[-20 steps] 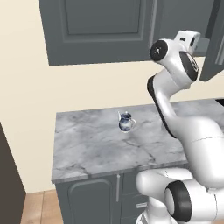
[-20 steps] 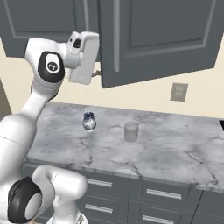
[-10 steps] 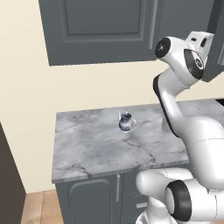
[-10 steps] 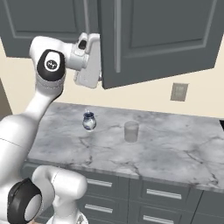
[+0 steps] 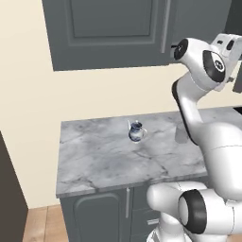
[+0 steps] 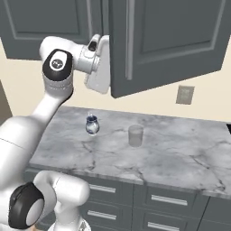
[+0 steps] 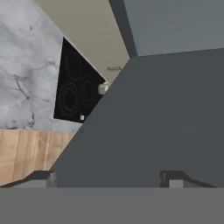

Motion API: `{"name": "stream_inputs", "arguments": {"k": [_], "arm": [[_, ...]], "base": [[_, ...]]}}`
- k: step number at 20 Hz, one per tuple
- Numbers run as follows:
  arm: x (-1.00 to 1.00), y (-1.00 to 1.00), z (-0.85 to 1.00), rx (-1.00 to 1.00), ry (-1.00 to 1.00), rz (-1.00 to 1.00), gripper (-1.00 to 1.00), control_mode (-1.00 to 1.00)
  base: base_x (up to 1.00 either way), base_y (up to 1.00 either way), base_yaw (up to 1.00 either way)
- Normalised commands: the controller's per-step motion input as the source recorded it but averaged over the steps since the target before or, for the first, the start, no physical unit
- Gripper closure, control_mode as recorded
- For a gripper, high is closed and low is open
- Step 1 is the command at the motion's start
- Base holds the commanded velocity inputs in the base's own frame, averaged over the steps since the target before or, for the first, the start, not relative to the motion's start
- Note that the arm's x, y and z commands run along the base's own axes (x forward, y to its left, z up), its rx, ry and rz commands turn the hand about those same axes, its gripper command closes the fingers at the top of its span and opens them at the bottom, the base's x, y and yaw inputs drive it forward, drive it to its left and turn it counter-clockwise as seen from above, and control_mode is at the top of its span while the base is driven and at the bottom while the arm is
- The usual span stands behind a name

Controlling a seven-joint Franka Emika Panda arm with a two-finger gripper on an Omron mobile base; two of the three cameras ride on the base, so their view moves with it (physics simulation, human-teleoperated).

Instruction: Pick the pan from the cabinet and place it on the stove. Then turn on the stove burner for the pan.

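Here the white arm reaches up from the base to the cabinet (image 6: 171,40), a tall dark grey wall cupboard above the worktop (image 6: 180,153). In the right base view one panelled door hangs open, swung out toward the robot, and the hand sits just at that door's left edge, beside its slim grey bar handle (image 6: 131,40). The fingers themselves are hidden there behind the hand and the door edge.

In the hand view the two dark fingers (image 7: 39,177) stand far apart, one at the lower left and one at the lower right, with nothing between them; they look spread rather than pinching anything. Right ahead of them lies a broad flat grey face of the cabinet, very close. Whether the tips touch it cannot be told.

Beyond that grey face, far from the fingers, the hand view shows the stove (image 7: 74,94), a black glass cooktop with thin ringed burner zones set into grey marble, and a strip of wooden floor (image 7: 30,153) near it.

On the worktop stand a small blue and white jug (image 5: 136,132) and, to its right, a pale translucent glass (image 6: 135,135), well apart from each other. A grey wall socket (image 6: 185,94) sits on the cream wall below the open door.

The pan cannot be made out anywhere.
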Motion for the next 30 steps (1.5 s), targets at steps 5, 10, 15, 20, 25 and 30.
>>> {"name": "stream_inputs", "arguments": {"k": [5, 10, 15, 20, 25, 30], "arm": [[-0.62, -0.76, 0.0, 0.02, 0.0, -0.13, -1.0, -1.0], [-0.65, -0.81, 0.0, 0.07, 0.0, -0.11, -1.0, -1.0], [-0.39, -0.88, 0.0, 0.07, 0.03, -0.08, -1.0, -1.0], [-0.07, -0.78, -0.02, 0.08, 0.03, -0.03, -1.0, -1.0], [0.0, -0.45, -0.03, 0.05, 0.01, 0.0, -1.0, -1.0], [-0.13, 0.04, -0.07, 0.05, -0.04, 0.0, -1.0, -1.0]], "base": [[0.0, 0.0, 0.0], [0.0, 0.0, 0.0], [0.0, 0.0, 0.0], [0.0, 0.0, 0.0], [0.0, 0.0, 0.0], [0.0, 0.0, 0.0]]}}
